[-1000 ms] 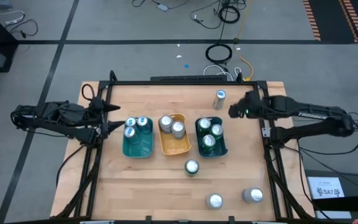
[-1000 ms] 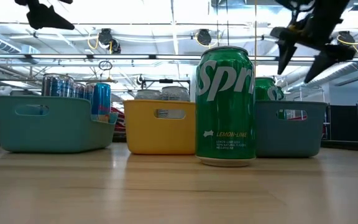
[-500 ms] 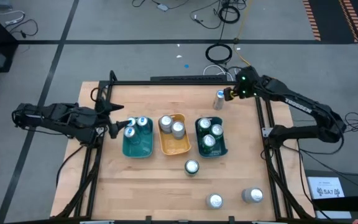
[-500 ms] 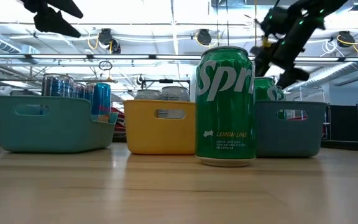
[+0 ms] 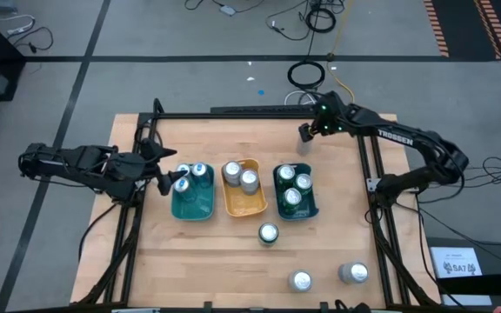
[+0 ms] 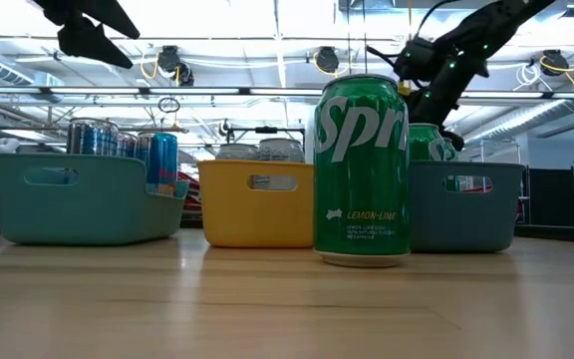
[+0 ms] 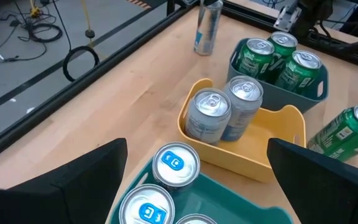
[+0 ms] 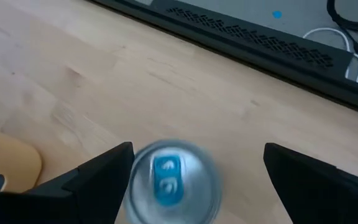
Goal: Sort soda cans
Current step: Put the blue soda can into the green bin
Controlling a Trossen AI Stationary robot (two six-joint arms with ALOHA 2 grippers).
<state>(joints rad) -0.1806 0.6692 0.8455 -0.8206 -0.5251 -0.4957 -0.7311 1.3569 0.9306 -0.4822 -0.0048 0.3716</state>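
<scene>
The right gripper (image 5: 305,132) hangs over the far edge of the table (image 5: 207,261), right above a lone blue can (image 8: 169,182) that stands upright behind the trays; its fingers (image 8: 95,177) are spread wide to either side of the can's top and hold nothing. The left gripper (image 5: 165,167) hovers at the left end of the teal tray (image 5: 195,207), fingers also spread wide and empty, pointing in over the blue cans (image 7: 175,165) that stand in that tray. Next to it in the row sits the yellow tray (image 5: 243,205) with two silver cans (image 7: 207,116) upright and touching each other. Beyond that is the dark-green tray (image 5: 306,209), holding three green cans (image 7: 253,57) packed close. Just in front of the trays, between the yellow and the dark-green one, a green can (image 5: 269,233) stands alone; from table height it (image 6: 361,170) fills the middle of the view. Near the front right corner of the table two more cans (image 5: 302,280) are well apart from the trays, both upright.
</scene>
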